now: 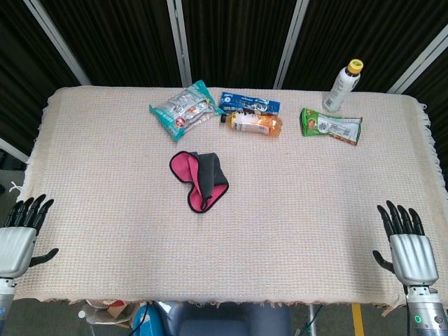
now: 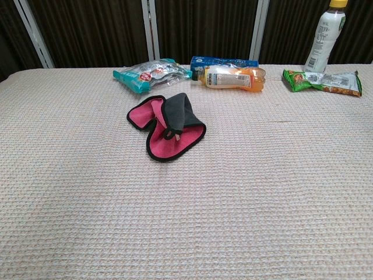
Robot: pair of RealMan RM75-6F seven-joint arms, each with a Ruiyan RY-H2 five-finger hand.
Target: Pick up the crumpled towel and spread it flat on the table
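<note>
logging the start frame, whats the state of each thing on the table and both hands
pink and grey cloth towel: crumpled, folded on itself, untouched
orange juice bottle: lying on its side
white bottle with yellow cap: upright, capped
teal snack bag: lying flat
blue packet: lying flat behind the juice bottle
green snack bag: lying flat
left hand: empty, fingers apart, at the table's near edge
right hand: empty, fingers apart, at the near edge
</note>
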